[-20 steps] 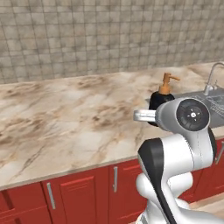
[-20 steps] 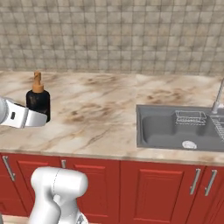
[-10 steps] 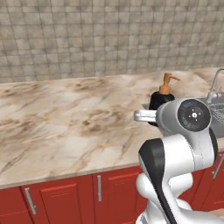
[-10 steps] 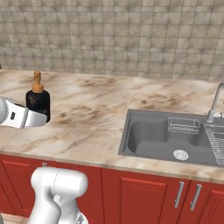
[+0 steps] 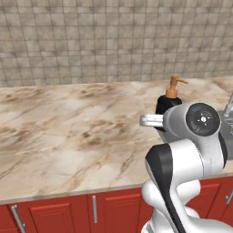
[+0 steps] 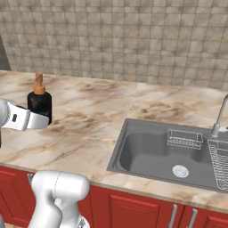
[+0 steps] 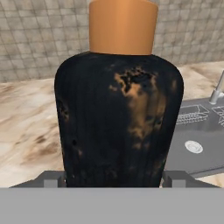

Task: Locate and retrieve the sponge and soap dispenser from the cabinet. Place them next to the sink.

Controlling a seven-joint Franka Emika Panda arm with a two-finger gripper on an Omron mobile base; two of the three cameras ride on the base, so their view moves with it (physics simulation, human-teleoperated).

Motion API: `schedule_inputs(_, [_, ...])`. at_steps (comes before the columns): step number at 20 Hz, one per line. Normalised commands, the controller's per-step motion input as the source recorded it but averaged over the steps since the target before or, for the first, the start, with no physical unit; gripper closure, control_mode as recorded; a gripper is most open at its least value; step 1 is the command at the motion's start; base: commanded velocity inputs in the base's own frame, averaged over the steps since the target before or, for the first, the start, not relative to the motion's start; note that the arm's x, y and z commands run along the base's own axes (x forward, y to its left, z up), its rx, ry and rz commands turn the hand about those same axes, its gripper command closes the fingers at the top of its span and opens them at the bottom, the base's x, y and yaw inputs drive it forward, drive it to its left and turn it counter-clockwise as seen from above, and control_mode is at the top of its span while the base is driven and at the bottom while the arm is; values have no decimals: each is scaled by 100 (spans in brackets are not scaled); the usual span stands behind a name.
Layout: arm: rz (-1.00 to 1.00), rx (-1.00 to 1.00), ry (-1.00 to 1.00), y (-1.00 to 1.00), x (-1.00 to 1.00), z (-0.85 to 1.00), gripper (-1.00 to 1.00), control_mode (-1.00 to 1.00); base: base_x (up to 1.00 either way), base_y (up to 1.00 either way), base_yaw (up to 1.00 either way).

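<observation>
A: Item one. We logged the squat black round soap dispenser (image 7: 118,113) with its tan-orange pump top, upright and close before the hand camera. Where did we place it?

B: In the right base view we recorded the soap dispenser (image 6: 40,101) above the beige veined marble countertop (image 6: 98,116), well to the left of the basin. In the left base view the soap dispenser (image 5: 167,103) stood just behind the arm's round white wrist joint, its spout pointing right. Whether its base touched the marble we could not tell.

A: Item two, the two-finger gripper (image 7: 114,178). Condition?

B: We noted a grey finger tip at each lower flank of the bottle, pressed against its sides with the black body between them. We entered it as clamped on the soap dispenser.

A: Item three, the grey recessed steel sink (image 6: 147,153).

B: We listed it set into the countertop at the right, with a round drain, a small wire rack (image 6: 185,138) against its back wall and a second wire rack (image 6: 219,156) at its right side. A curved chrome faucet (image 6: 219,116) rose behind the basin. In the hand view the sink (image 7: 192,140) lay to the right of the bottle.

A: Surroundings?

B: We catalogued a wall of small grey-beige square tiles (image 5: 109,41) behind the counter, and red base cupboards (image 5: 68,211) with slim grey handles below its front edge.
</observation>
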Motion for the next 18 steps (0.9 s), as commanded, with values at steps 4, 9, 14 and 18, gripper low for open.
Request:
schedule_inputs(4, [0, 0, 0, 0, 0, 0, 100, 100, 1, -24, 6])
schedule_inputs(9, [0, 0, 0, 0, 0, 0, 100, 100, 0, -4, 0])
schedule_inputs(14, [0, 0, 0, 0, 0, 0, 100, 100, 0, 0, 0])
schedule_inputs(18, [0, 0, 0, -3, 0, 0, 100, -100, 0, -1, 0])
